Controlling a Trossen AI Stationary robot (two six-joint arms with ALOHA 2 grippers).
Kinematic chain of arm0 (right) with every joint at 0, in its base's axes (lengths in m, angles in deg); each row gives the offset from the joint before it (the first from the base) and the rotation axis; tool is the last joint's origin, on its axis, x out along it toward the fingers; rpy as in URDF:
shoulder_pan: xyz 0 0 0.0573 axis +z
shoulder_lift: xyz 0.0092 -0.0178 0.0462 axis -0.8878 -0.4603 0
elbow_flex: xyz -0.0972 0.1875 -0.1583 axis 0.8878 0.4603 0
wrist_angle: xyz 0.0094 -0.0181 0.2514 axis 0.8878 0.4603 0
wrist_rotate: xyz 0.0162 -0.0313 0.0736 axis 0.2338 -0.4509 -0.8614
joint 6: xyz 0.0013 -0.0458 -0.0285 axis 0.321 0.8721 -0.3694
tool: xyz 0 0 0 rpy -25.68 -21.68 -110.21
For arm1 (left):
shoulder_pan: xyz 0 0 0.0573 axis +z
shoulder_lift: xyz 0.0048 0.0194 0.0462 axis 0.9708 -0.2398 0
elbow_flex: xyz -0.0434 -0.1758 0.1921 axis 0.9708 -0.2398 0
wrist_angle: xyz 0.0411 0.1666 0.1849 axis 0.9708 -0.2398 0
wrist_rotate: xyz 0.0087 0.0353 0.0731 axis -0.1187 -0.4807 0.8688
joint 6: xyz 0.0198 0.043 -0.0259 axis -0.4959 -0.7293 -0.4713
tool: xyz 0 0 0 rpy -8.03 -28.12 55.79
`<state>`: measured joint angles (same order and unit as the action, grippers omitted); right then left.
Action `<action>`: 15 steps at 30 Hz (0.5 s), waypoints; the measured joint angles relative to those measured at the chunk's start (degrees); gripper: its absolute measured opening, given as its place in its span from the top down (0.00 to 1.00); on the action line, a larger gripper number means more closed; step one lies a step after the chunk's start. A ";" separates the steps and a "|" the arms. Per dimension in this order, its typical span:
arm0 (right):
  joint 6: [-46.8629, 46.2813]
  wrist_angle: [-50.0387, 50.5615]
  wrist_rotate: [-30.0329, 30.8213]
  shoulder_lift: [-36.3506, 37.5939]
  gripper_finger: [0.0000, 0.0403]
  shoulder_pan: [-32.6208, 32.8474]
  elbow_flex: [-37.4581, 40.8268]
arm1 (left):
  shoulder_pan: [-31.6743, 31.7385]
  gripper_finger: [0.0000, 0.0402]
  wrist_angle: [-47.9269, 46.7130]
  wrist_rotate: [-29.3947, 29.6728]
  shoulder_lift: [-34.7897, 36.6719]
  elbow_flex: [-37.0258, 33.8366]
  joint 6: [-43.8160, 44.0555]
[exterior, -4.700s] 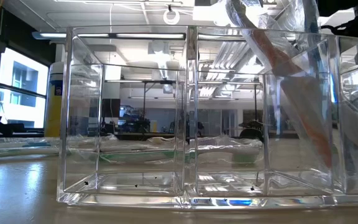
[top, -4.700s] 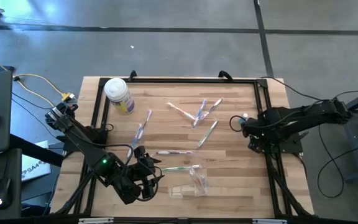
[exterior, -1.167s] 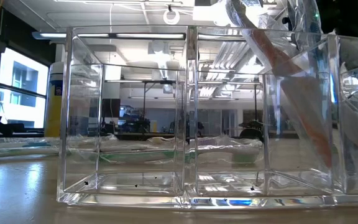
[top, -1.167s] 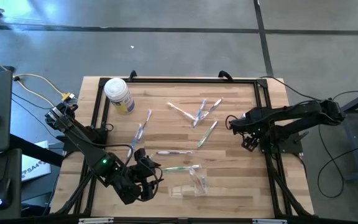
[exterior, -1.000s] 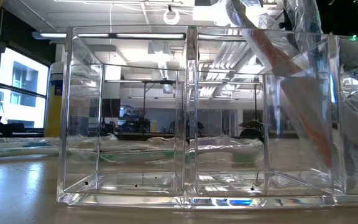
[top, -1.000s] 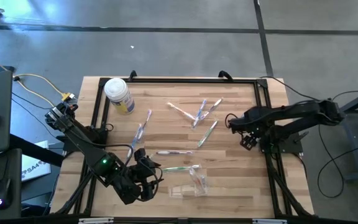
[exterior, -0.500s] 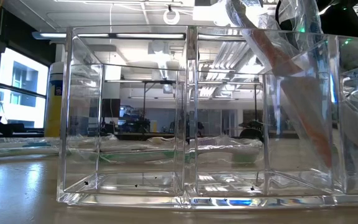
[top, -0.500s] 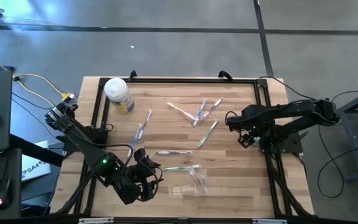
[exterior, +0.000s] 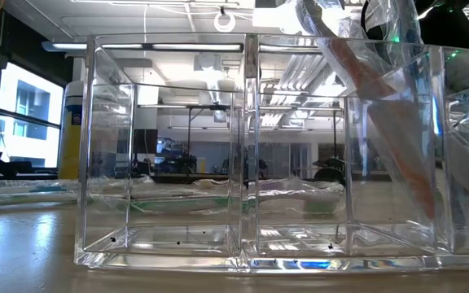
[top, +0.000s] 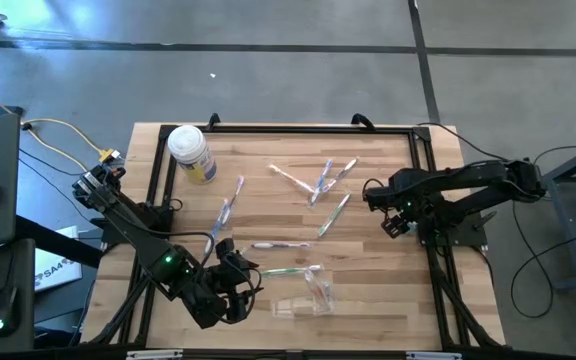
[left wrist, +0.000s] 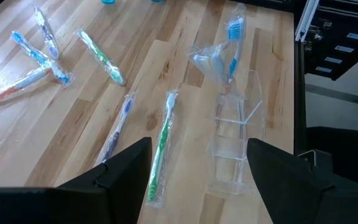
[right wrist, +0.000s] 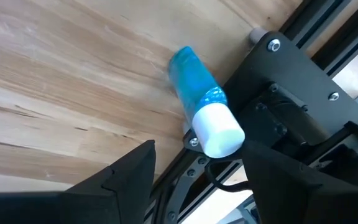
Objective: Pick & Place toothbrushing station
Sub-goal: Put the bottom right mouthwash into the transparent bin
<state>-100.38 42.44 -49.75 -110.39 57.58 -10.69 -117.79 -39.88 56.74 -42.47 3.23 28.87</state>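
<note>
At the near left of the wooden table (top: 368,290), left hand (top: 236,290) is held well up with fingers apart, nothing between them, just beside the clear holder (top: 303,305), which lies on its side near the front edge. Left wrist view: holder (left wrist: 234,146) empty along its length, two wrapped toothbrushes at its far end; green toothbrush (left wrist: 161,146) and purple toothbrush (left wrist: 118,127) lie side by side beside the holder. More wrapped toothbrushes (top: 318,185) are scattered mid-table, well apart from the holder. White-lidded jar (top: 192,152) stands at the far left corner. Right hand (top: 396,224) is at the right edge, fingers apart, empty, over a blue tube with white cap (right wrist: 204,118) lying against the black frame (right wrist: 291,81). Low view: clear compartments (exterior: 243,155) fill the picture, wrapped brushes (exterior: 381,106) leaning in the right one.
</note>
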 joint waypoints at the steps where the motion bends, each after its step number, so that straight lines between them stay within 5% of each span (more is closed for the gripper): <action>1: -0.12 0.00 0.01 0.00 0.42 -0.03 0.00 | 0.00 0.35 0.00 0.00 0.00 -0.02 0.00; 15: -4.34 -0.20 0.18 -0.02 0.42 -0.03 0.25 | 0.00 0.35 -0.09 0.00 0.00 -0.02 -0.28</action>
<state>-104.72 42.24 -49.57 -110.41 57.55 -10.44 -117.79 -39.96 56.74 -42.47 3.21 28.58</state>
